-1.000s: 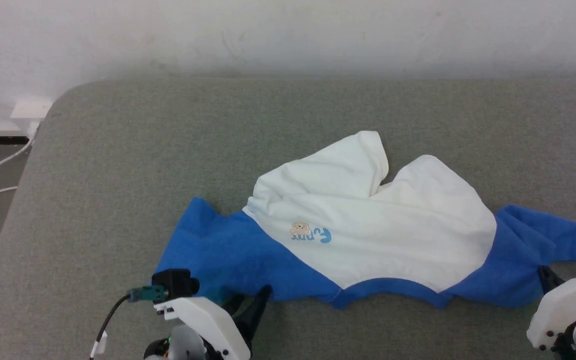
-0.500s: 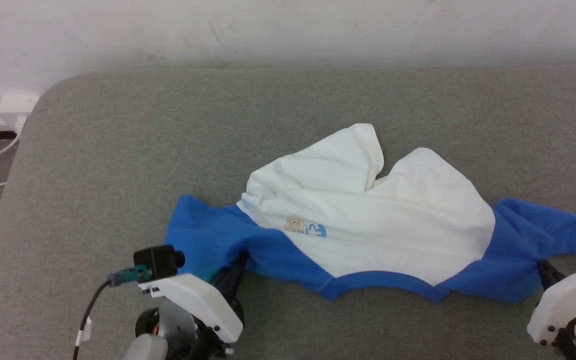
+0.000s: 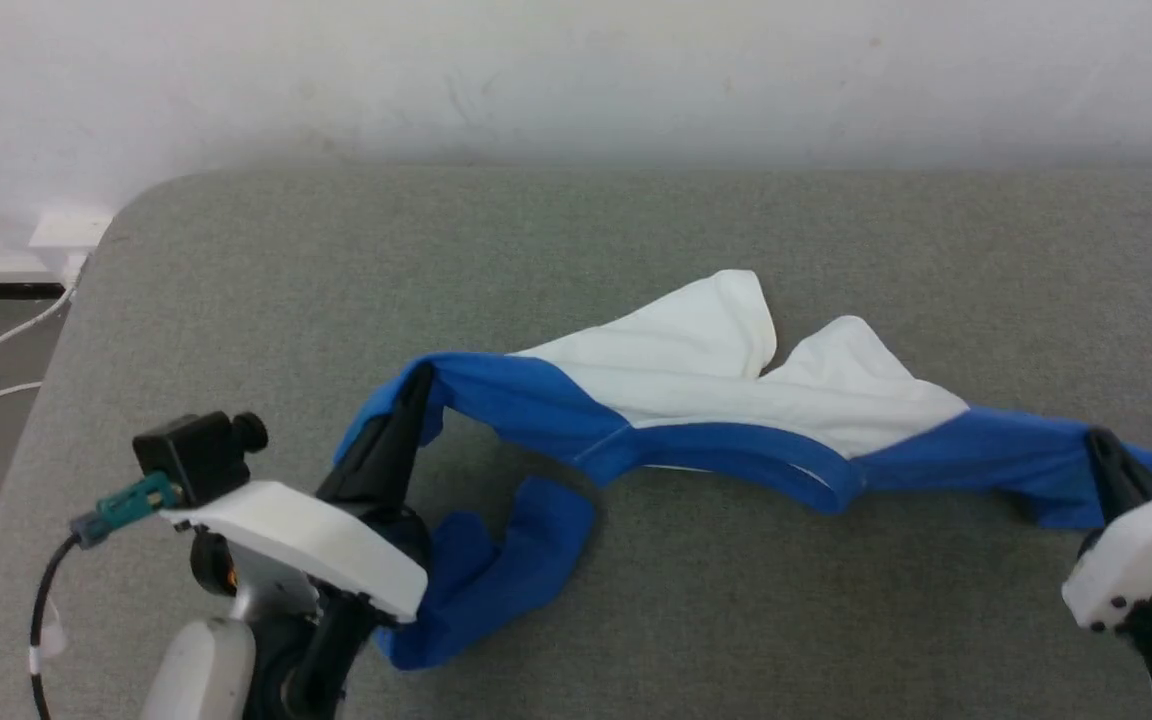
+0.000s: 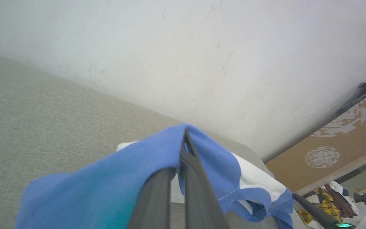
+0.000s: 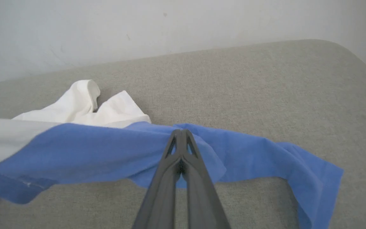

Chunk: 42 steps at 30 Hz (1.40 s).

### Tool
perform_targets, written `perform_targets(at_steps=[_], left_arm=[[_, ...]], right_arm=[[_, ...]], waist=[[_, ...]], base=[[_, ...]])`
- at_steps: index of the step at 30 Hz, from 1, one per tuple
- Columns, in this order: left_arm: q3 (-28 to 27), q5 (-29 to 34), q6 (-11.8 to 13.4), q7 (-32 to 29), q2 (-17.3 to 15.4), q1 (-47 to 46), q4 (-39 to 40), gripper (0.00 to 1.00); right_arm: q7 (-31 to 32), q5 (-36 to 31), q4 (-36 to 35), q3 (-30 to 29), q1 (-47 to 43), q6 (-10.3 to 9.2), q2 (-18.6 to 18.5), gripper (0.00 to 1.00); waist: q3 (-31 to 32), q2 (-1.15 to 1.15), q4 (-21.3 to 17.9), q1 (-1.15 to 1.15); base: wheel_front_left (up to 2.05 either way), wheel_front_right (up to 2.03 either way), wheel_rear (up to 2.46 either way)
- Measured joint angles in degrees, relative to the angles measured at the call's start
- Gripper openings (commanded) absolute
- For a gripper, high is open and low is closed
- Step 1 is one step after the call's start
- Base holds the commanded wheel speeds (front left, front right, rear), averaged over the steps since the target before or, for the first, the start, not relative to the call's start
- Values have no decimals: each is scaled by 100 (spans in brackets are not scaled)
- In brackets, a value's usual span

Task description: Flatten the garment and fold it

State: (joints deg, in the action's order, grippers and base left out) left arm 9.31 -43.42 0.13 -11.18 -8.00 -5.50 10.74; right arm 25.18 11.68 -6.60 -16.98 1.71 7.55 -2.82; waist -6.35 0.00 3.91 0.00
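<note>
Garment [image 3: 736, 372] ends sit clamped tight in left fingers [image 3: 384, 455] and right fingers [image 3: 1108, 475].

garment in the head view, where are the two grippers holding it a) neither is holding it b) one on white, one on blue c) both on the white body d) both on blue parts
d: the left gripper and the right gripper are each shut on blue cloth at opposite ends of the garment; both wrist views show the fingertips pinching blue fabric.
</note>
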Motion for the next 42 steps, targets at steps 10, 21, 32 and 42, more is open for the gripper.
perform_targets(at_steps=[10,21,32,42], left_arm=[[-335,-400,-105,-586,-371,-1490,-534,0],[-598,-102,60,-938,-1015,-4138,-1241,0],[-776,639,400,-163,-1251,-6514,-2017,0],[-694,802,48,608,-1239,-7592,-3083,0]], right_arm=[[768,-248,-617,787,1706,-1,-555,0],[1280,-167,290,1681,4907,1,-1618,0],[133,-861,1718,2132,7900,10,-1597,0],[-913,-1414,2827,2028,8997,12,-1306,0]], waist=[[-237,0,-184,0],[-1177,0,-376,2],[-2235,0,-625,2],[-2872,0,-848,2]], base=[[0,0,0],[0,0,0],[0,0,0],[0,0,0]])
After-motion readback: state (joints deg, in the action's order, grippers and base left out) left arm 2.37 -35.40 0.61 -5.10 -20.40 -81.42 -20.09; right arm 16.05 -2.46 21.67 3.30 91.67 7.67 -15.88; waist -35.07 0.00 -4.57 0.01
